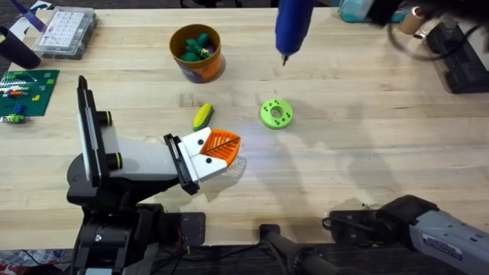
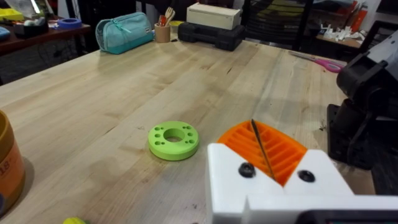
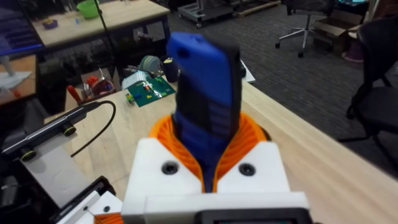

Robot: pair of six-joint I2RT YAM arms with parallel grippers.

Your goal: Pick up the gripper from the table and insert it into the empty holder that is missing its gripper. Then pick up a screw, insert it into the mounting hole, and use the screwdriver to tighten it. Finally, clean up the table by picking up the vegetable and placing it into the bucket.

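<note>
The blue screwdriver hangs over the far middle of the table, its dark bit pointing down. In the right wrist view my right gripper is shut on the screwdriver, orange pads on both sides. The yellow vegetable with a green end lies on the wood in front of the orange bucket, which holds green toys. My left gripper hovers low, just right of the vegetable, its orange pads pressed together with a thin dark line between them. The once loose gripper is already in its holder on my left arm.
A round green disc with holes lies right of the vegetable and shows ahead of the left gripper. A clear parts box and a green baseplate sit at far left. Dark equipment stands at far right.
</note>
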